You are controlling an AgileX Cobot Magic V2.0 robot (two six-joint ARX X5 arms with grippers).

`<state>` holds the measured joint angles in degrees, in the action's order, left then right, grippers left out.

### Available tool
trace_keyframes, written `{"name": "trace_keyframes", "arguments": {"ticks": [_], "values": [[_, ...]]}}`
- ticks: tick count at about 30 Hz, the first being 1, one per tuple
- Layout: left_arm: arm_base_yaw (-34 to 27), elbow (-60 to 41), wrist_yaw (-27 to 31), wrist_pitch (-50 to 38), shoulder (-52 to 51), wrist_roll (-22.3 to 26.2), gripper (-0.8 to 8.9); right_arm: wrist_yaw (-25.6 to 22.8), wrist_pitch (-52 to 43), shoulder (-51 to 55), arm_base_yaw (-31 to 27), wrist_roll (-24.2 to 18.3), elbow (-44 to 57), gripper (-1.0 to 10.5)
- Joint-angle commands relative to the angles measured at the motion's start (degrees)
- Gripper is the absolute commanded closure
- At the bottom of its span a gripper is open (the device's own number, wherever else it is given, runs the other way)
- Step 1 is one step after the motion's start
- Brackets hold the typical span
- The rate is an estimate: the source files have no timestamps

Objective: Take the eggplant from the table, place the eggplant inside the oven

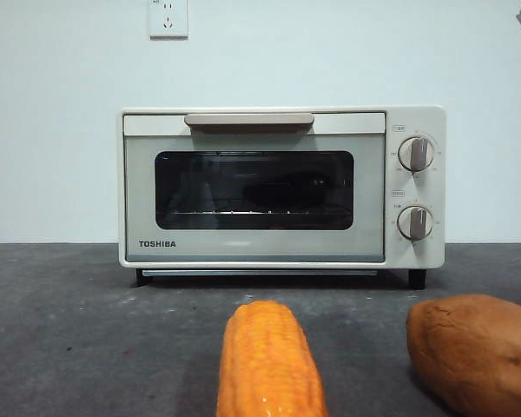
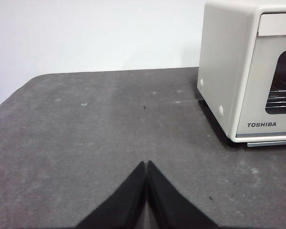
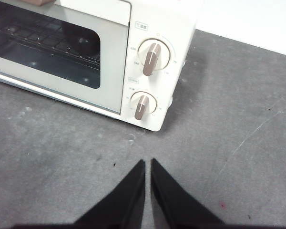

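Both grippers idle, jaws pressed together, empty: left gripper [image 2: 146,164] over bare table [image 2: 86,143], right gripper [image 3: 147,162] near the knobs. Oven [image 1: 282,187] door closed; a dark shape behind the glass, likely the eggplant [image 1: 282,191]. Task appears done.

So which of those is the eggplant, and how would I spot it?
Start at the cream Toshiba oven at the back of the dark grey table. Look through its closed glass door: the long dark shape on the wire rack looks like the eggplant. The orange corn cob and brown sweet potato lie outside, in front.
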<state>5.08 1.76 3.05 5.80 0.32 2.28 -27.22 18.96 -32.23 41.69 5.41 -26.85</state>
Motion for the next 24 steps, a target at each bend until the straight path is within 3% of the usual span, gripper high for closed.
{"name": "trace_keyframes", "arguments": {"ticks": [1,5,9,12,18,20,24], "values": [[-0.1,-1.6,0.0,-0.8,0.0,0.7,8.07,-1.3,-0.6,-0.1,0.4,0.6,-0.6,9.4],[-0.1,-1.6,0.0,-0.8,0.0,0.7,8.07,-1.6,-0.4,-0.1,0.5,0.1,-0.6,9.4],[-0.1,-1.6,0.0,-0.8,0.0,0.7,8.07,-4.6,-0.3,4.6,-2.3,-7.1,-0.4,9.4],[-0.1,-1.6,0.0,-0.8,0.0,0.7,8.07,-2.6,-1.4,9.9,-8.8,-10.6,0.0,9.4],[-0.1,-1.6,0.0,-0.8,0.0,0.7,8.07,8.1,-5.1,18.1,-28.2,-10.3,2.7,9.4],[-0.1,-1.6,0.0,-0.8,0.0,0.7,8.07,14.8,-7.2,20.1,-34.0,-10.3,4.9,9.4],[-0.1,-1.6,0.0,-0.8,0.0,0.7,8.07,28.9,-9.1,23.0,-40.4,-9.8,10.2,9.4]]}}
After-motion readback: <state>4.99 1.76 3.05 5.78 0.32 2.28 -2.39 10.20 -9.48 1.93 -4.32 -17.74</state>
